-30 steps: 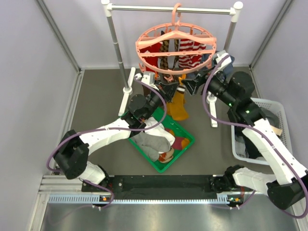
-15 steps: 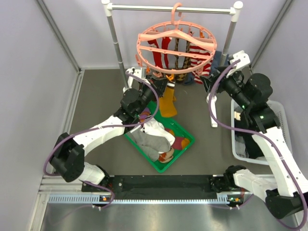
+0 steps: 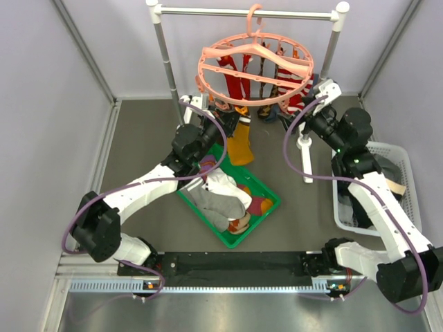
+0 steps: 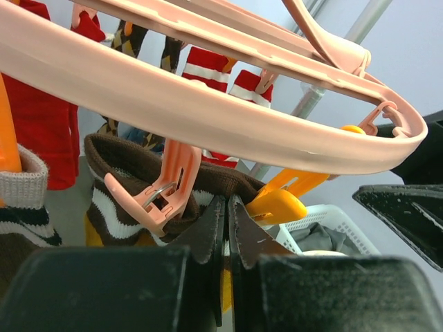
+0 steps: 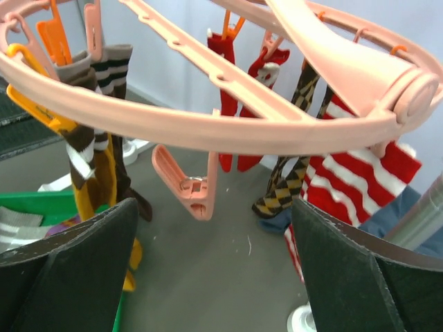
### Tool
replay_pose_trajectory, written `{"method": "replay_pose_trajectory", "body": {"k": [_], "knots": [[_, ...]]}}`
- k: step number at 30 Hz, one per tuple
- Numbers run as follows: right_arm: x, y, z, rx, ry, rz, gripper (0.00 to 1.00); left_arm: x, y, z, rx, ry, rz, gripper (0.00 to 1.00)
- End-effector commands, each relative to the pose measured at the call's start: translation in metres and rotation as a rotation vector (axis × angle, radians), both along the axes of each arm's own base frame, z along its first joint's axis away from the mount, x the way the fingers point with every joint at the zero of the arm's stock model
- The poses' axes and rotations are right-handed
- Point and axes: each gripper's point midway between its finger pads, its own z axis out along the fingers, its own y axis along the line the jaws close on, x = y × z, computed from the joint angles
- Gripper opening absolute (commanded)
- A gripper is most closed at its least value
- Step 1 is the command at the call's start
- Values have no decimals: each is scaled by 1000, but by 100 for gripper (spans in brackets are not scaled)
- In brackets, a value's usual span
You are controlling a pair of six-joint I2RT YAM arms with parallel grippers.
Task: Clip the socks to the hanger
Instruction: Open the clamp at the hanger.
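Our left gripper (image 4: 225, 207) is closed, its two fingers pinched on the cuff of a brown-cuffed sock (image 4: 118, 176) just under the hanger (image 4: 208, 111). A pink clip (image 4: 163, 190) lies against that cuff beside the fingers, though we cannot tell whether it bites the fabric, and an orange clip (image 4: 280, 200) sits just to the other side. From above, this sock hangs mustard-coloured below the ring. Our right gripper (image 5: 214, 200) is spread wide and holds nothing, with another hanging pink clip (image 5: 188, 181) between its fingers. Beyond it, red socks (image 5: 228, 104), an argyle sock (image 5: 280, 187) and a red-and-white striped sock (image 5: 360, 180) hang clipped. The hanger hooks over a silver rail (image 3: 242, 11). On the desk (image 3: 138, 152), a green tray (image 3: 259, 183) holds more socks (image 3: 218, 197).
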Motion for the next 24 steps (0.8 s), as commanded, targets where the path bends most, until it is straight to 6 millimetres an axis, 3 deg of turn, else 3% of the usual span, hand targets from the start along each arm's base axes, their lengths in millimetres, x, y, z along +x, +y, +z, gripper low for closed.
{"method": "replay_pose_trajectory", "body": {"k": [1,12,17,24], "knots": [[5,6,37,39,-145,41,90,-9,6,42,-60,-67,-15,5],[18,11,42,117,-160,41,89,-14,5,51,-87,-72,-40,5],[22,13,43,171,-124,39,83,-15,3,51,-89,-73,-49,5],[28,12,34,191,-76,10,61,-14,3,51,-85,-70,-51,5]]}}
